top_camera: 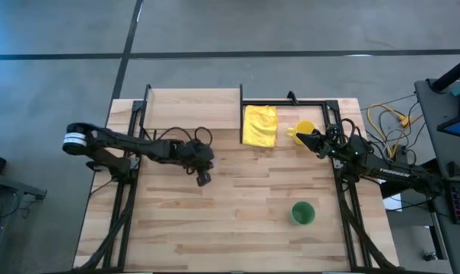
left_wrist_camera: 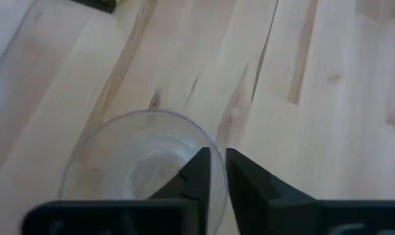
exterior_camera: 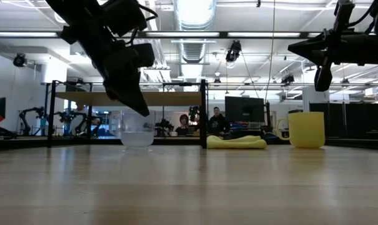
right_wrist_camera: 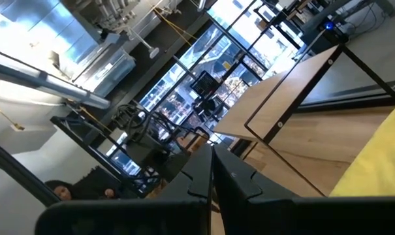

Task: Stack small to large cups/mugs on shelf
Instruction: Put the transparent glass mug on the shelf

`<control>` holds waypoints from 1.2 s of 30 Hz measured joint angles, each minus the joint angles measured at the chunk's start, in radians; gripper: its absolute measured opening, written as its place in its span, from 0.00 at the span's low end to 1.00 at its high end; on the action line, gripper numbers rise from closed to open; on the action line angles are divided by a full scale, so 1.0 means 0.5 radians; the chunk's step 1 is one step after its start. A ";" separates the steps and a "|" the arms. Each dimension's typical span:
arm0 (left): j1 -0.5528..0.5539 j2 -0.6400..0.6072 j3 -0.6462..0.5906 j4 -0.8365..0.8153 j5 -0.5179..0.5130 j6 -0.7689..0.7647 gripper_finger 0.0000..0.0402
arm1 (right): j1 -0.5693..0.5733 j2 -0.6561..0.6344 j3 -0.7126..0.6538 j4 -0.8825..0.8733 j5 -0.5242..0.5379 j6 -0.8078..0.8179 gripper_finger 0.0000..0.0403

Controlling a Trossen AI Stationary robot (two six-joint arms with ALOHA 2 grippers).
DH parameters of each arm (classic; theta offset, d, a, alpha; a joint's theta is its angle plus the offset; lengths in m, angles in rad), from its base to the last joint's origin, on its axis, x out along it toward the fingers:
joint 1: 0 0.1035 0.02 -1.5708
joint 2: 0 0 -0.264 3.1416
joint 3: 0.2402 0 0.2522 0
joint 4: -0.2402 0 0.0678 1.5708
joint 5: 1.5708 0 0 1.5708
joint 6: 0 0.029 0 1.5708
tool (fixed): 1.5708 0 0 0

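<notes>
Tabletop [top_camera: 237, 221] clearance: bare wood surrounds the left gripper [top_camera: 203, 179] and the clear glass cup at its fingertips on all sides, with black frame bars along both long edges and the shelf [top_camera: 191, 106] beyond it at the far edge. The green cup [top_camera: 302, 213] stands alone, well apart from both grippers, with open wood around it.

Left gripper: jaws nearly together, with only a narrow slit between the fingertips [left_wrist_camera: 200, 171]. The clear glass cup [left_wrist_camera: 142, 173] sits upright on the wood directly below and just behind the fingertips; in the left wrist view one fingertip overlaps its rim. Whether the rim is pinched cannot be determined. In the low view, the gripper tip reaches down past the cup's rim.

Right gripper [top_camera: 315, 141]: jaws together, holding nothing, raised above the table. The yellow mug [top_camera: 304, 132] stands just beside its tip, and the yellow cloth [top_camera: 260, 125] lies beyond the mug.
</notes>
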 joint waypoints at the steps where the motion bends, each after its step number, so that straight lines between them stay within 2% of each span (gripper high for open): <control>1: 0.000 -0.019 0.000 -0.001 0.002 -0.004 0.03 | 0.000 0.000 0.000 0.000 0.000 0.000 0.02; 10: 0.000 -0.223 0.008 -0.102 0.004 -0.011 0.00 | 0.000 0.000 0.000 0.000 0.001 -0.003 0.02; 17: 0.000 -0.447 0.288 -0.717 -0.078 0.000 0.00 | 0.000 0.005 0.000 -0.001 0.001 -0.007 0.02; 23: 0.000 -0.558 0.708 -1.356 -0.305 -0.001 0.00 | 0.000 0.025 0.000 -0.003 0.001 -0.015 0.02; 29: 0.006 -0.579 1.104 -1.844 -0.657 -0.011 0.00 | 0.000 0.052 0.000 -0.002 0.001 -0.013 0.02; 31: 0.039 -0.569 1.195 -2.017 -0.778 -0.010 0.00 | -0.001 0.062 0.000 -0.002 0.001 -0.013 0.02; 33: 0.101 -0.571 1.248 -2.148 -0.814 -0.026 0.00 | -0.001 0.069 0.000 -0.002 0.001 -0.008 0.02; 36: 0.236 -0.592 1.271 -2.181 -0.812 -0.273 0.00 | 0.000 0.079 0.000 -0.002 0.001 -0.006 0.02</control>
